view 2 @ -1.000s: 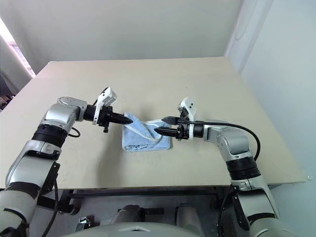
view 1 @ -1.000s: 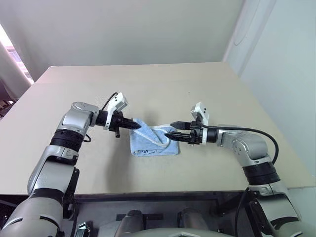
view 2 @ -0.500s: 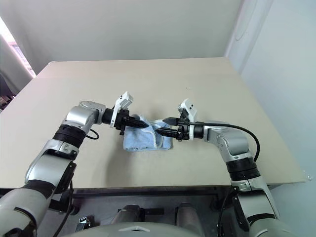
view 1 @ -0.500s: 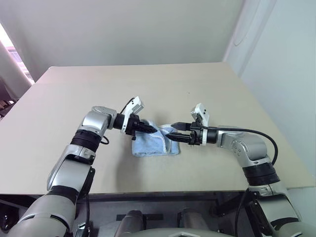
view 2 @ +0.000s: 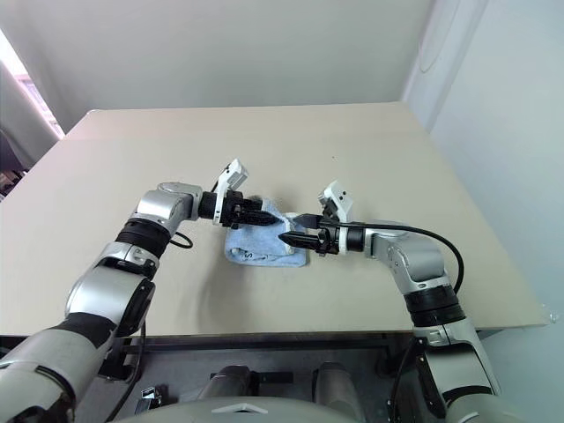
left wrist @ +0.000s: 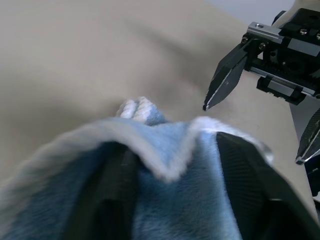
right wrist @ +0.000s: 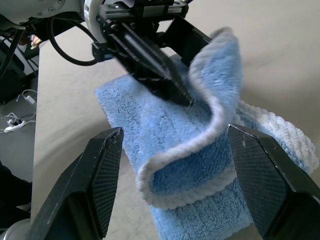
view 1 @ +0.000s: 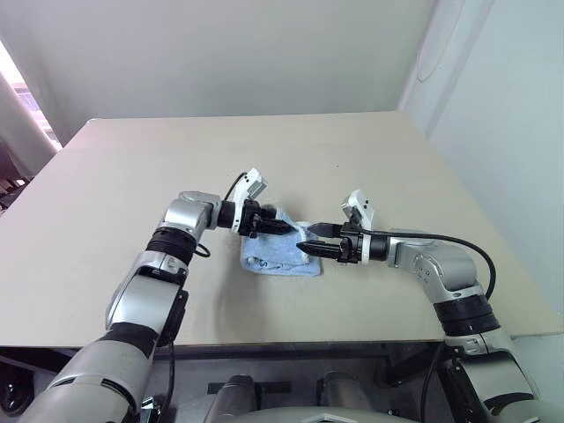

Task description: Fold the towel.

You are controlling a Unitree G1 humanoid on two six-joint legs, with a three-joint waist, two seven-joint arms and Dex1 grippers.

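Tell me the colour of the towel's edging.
White to cream, around the light blue towel; clearest in the right wrist view.

Both arms reach inward over the table, claws nearly tip to tip at centre. Left arm bent at the elbow, wrist turned right, left claw (view 1: pixel 280 227) pointing right and slightly down, fingers (left wrist: pixel 250 185) parted with blue cloth draped between them. Right arm low, forearm stretched left, right claw (view 1: pixel 307 241) pointing left, fingers (right wrist: pixel 102 175) spread wide, gripping nothing.

Fluffy terry towel (view 1: pixel 280 251) — matt table (view 1: pixel 132 167)
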